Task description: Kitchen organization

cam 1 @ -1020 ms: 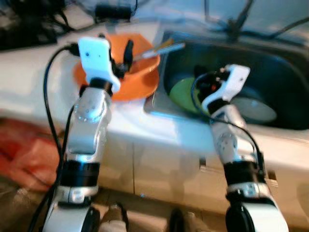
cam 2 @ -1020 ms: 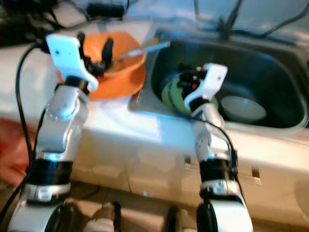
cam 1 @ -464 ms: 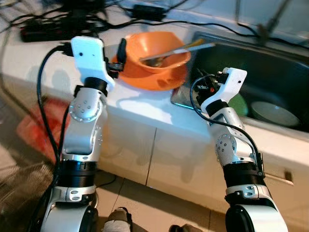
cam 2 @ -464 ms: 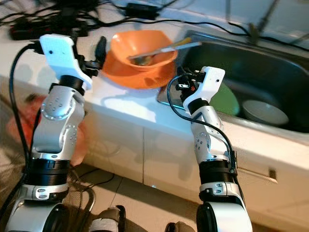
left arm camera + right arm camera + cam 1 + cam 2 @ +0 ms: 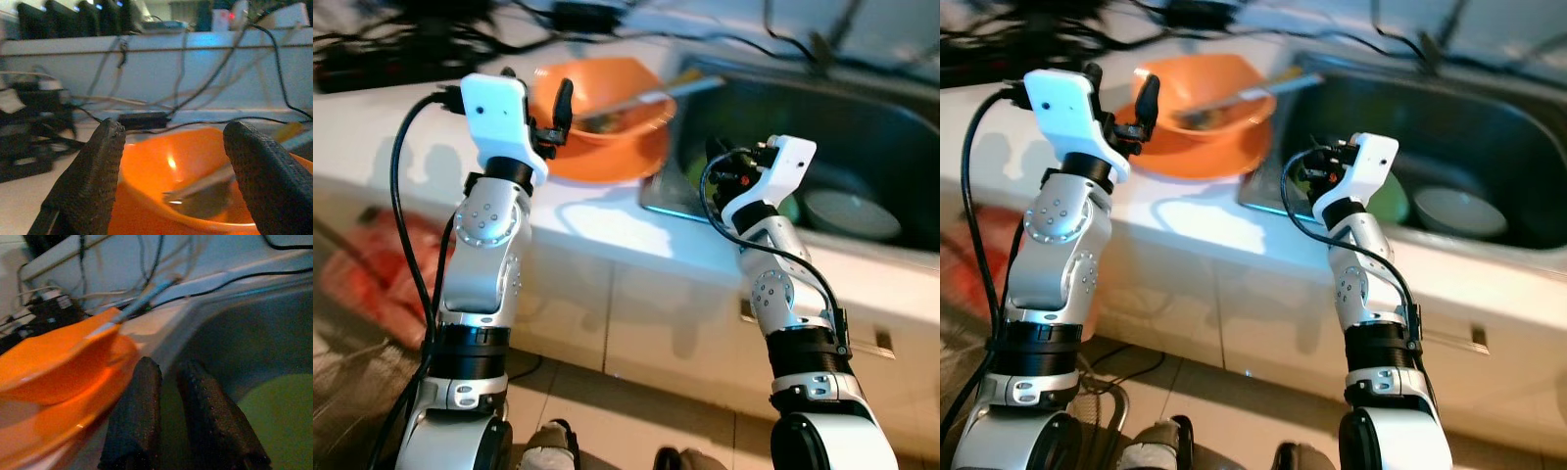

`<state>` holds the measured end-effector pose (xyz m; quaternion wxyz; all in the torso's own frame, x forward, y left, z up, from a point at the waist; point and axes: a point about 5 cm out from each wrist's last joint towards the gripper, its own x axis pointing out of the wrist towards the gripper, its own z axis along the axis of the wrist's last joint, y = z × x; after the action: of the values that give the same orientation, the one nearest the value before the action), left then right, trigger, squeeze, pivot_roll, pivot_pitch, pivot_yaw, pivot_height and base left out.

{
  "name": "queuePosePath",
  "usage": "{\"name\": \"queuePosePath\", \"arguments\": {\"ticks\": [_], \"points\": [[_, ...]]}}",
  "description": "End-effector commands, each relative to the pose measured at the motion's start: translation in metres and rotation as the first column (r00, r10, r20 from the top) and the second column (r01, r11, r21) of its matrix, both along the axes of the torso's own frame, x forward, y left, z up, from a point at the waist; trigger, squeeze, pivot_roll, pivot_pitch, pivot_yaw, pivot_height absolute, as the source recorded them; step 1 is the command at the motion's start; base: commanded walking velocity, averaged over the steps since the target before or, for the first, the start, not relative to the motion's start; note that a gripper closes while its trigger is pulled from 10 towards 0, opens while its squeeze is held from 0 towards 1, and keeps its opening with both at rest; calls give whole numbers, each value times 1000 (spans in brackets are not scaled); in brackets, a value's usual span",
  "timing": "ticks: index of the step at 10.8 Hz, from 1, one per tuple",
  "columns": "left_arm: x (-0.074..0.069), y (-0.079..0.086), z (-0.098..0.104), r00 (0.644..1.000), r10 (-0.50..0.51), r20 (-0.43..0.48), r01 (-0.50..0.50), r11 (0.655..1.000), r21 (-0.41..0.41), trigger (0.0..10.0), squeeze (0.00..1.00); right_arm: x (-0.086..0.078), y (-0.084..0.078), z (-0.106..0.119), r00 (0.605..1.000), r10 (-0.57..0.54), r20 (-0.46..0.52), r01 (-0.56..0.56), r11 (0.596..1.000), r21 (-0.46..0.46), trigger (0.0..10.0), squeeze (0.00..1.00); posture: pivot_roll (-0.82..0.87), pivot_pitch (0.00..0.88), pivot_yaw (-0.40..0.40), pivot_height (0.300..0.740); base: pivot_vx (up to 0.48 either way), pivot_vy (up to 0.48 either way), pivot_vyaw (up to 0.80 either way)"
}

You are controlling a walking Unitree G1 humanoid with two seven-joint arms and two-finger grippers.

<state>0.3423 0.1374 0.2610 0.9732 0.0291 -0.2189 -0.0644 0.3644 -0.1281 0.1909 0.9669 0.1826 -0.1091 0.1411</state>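
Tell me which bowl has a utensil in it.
The orange bowl on the counter, holding a spoon. The white bowl and green dish sit in the sink without one.

Orange bowl (image 5: 1205,108) on white counter (image 5: 1185,220), spoon (image 5: 1234,96) resting inside, handle toward sink (image 5: 1449,117). Left gripper (image 5: 1119,98) raised beside bowl's rim, fingers spread. Right gripper (image 5: 1317,168) at sink's near edge, fingers unclear. Green plate (image 5: 1389,199) and white bowl (image 5: 1457,211) down in sink. Black cables (image 5: 1058,39) behind.

On the counter (image 5: 597,211) I see a bowl (image 5: 607,122) on a plate (image 5: 607,162), left of the sink (image 5: 862,127); a spoon (image 5: 636,98) lies in the bowl.
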Motion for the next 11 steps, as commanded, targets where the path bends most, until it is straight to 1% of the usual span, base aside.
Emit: {"name": "queuePosePath", "arguments": {"ticks": [1, 4, 5, 8, 11], "points": [[-1, -5, 1, 1000, -21, 0, 21, 1000, 7, 10000, 0, 1, -2, -2, 1000, -4, -16, 4, 1000, 8, 10000, 0, 109, 159, -50, 740, 0, 0, 0], [-2, -6, 3, 1000, -25, 7, 25, 1000, 12, 10000, 0, 1, -2, -2, 1000, -5, -21, 6, 1000, 10, 10000, 0, 111, 159, -50, 740, 0, 0, 0], [-2, -5, 3, 1000, -21, 8, 21, 1000, 14, 10000, 0, 1, -1, -3, 999, 7, -31, -7, 1000, 18, 10000, 0, 112, 158, -50, 740, 0, 0, -800], [-2, -6, 3, 1000, -27, 4, 27, 1000, 15, 10000, 0, 2, 0, -3, 999, 9, -31, -9, 1000, 5, 10000, 0, 109, 156, -50, 740, 0, 0, -800], [-1, -6, 5, 1000, -27, 12, 26, 999, 33, 10000, 0, 2, 0, -3, 1000, -3, -25, 3, 1000, 3, 10000, 0, 109, 149, -49, 740, 0, 0, 0]]}}
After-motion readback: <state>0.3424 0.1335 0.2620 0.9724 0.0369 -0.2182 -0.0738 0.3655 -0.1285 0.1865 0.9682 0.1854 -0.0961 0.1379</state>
